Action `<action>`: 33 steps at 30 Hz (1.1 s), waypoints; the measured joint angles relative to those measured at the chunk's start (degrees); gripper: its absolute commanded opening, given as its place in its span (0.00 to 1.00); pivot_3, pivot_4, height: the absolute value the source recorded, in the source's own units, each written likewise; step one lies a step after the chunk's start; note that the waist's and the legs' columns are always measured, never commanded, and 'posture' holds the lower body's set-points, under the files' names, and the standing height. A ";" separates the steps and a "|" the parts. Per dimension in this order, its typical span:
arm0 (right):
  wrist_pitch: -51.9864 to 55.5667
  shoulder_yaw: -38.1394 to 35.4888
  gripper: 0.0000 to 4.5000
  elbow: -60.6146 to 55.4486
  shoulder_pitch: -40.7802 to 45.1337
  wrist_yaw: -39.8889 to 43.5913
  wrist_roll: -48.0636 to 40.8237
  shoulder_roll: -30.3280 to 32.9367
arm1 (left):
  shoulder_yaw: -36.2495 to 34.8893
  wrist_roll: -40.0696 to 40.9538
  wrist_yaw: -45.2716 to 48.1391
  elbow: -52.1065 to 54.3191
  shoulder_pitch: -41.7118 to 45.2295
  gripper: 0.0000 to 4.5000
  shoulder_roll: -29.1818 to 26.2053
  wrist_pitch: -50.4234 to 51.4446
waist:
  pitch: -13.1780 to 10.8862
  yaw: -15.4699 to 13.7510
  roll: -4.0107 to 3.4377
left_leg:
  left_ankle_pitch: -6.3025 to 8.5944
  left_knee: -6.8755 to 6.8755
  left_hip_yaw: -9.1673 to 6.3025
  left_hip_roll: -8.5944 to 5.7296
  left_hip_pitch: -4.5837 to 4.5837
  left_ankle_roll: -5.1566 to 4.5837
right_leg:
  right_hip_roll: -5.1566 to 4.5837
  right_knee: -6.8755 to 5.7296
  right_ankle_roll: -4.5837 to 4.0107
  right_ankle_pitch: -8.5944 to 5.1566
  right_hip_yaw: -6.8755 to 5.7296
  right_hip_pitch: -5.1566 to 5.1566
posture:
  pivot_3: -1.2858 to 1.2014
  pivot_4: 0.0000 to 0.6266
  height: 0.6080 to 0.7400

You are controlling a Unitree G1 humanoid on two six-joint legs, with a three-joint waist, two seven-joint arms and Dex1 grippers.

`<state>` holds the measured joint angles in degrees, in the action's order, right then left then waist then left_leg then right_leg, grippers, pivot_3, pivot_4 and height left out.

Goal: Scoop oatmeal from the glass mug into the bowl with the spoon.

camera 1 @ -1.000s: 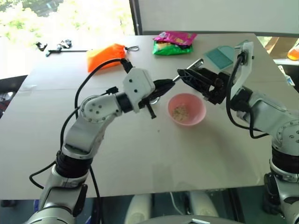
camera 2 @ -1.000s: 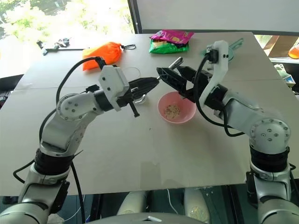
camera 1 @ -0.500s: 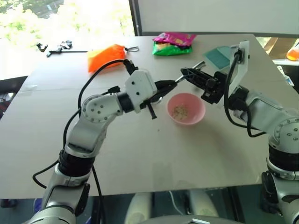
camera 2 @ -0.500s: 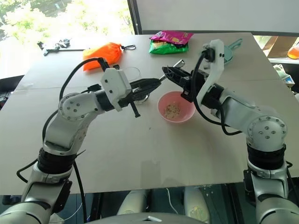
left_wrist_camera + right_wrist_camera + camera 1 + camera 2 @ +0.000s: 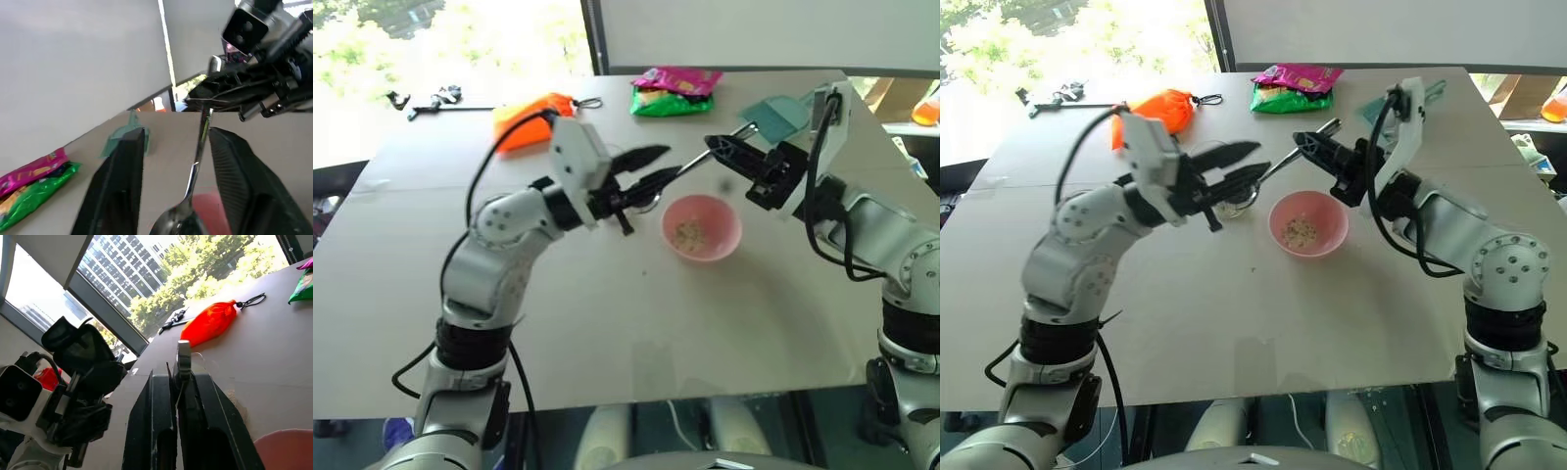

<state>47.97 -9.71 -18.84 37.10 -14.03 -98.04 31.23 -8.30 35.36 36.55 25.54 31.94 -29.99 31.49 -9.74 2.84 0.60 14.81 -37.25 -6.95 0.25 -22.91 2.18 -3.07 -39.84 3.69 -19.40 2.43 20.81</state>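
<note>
Pale beige table (image 5: 607, 333), broad and smooth, with a seam running across its far-left part. Beyond the far edge, a large window (image 5: 450, 34), bright daylight and green treetops behind it; tall buildings (image 5: 122, 264) visible through the glass in the right wrist view. A dark vertical window frame (image 5: 597, 37) beside a plain light-grey wall panel (image 5: 764, 29). On the table's far side: orange pouch (image 5: 524, 119), pink and green snack packet (image 5: 675, 90), teal scoop (image 5: 773, 117), small black tool (image 5: 435, 98). Darker floor below the near edge.
</note>
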 measured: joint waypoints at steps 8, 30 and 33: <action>-0.89 -6.73 0.00 4.13 -0.65 1.85 -0.93 5.31 | -10.72 -0.05 -17.60 8.32 -18.25 0.62 1.59 7.96 | 0.00 0.39 -0.01 | -0.01 0.04 0.14 0.00 0.04 0.02 | -0.02 0.02 0.00 0.00 0.12 -0.01 | 0.52 0.24 1.00; -0.64 -6.48 0.00 4.08 -0.85 6.06 1.32 6.43 | 3.71 -22.72 -29.15 -10.88 -19.38 0.62 15.17 -5.62 | 0.00 -0.57 -0.02 | 0.02 -0.01 0.15 -0.01 0.02 -0.04 | -0.03 -0.02 0.00 0.00 0.12 -0.01 | 0.52 0.24 1.00; -0.65 -6.48 0.00 3.76 -1.30 6.44 1.75 6.43 | 3.78 -24.10 -30.35 -12.91 -18.02 0.62 16.53 -7.20 | 0.00 -0.65 -0.02 | 0.02 -0.02 0.14 -0.01 0.00 -0.04 | -0.03 -0.01 0.00 0.00 0.11 -0.01 | 0.52 0.24 1.00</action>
<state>47.32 -16.18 -15.09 35.80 -7.58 -96.29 37.66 -4.51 11.26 6.20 12.62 13.93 -13.46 24.29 -9.73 2.19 0.59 14.83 -37.27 -6.81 0.24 -22.92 2.14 -3.10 -39.84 3.69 -19.39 2.53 20.81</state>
